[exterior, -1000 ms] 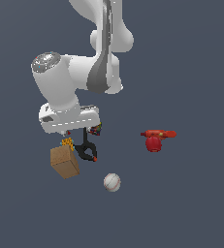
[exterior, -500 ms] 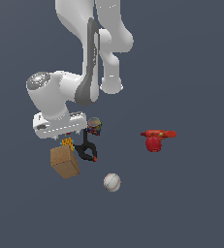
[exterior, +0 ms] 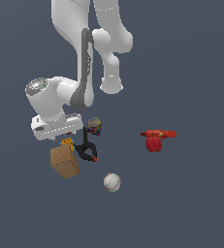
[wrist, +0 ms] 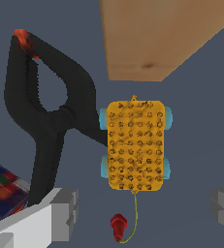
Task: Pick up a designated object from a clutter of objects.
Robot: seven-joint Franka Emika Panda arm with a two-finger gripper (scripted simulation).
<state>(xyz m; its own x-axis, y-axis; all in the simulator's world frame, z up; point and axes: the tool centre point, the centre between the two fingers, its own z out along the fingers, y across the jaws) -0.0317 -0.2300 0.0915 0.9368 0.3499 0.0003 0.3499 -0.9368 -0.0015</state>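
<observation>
The designated orange-yellow studded brick (wrist: 135,145) lies flat, with teal bits at its sides and a thin string ending in a red knob (wrist: 118,226). In the exterior view the brick (exterior: 67,143) peeks out between the brown box (exterior: 65,161) and my hand. My gripper (wrist: 145,210) is open and empty, and the brick lies just ahead of the gap between its fingers (wrist: 65,213). In the exterior view my gripper (exterior: 64,137) hangs right above the brick. The black clamp (wrist: 50,116) touches the brick's side.
The brown box (wrist: 167,34) lies just beyond the brick. The colourful can (wrist: 2,189) stands by one finger and shows in the exterior view (exterior: 94,126). The clamp (exterior: 87,150), a white baseball (exterior: 112,182) and a red drill shape (exterior: 154,139) lie nearby.
My hand has moved toward the exterior view's left and lower, ending above the orange brick. The objects have not moved.
</observation>
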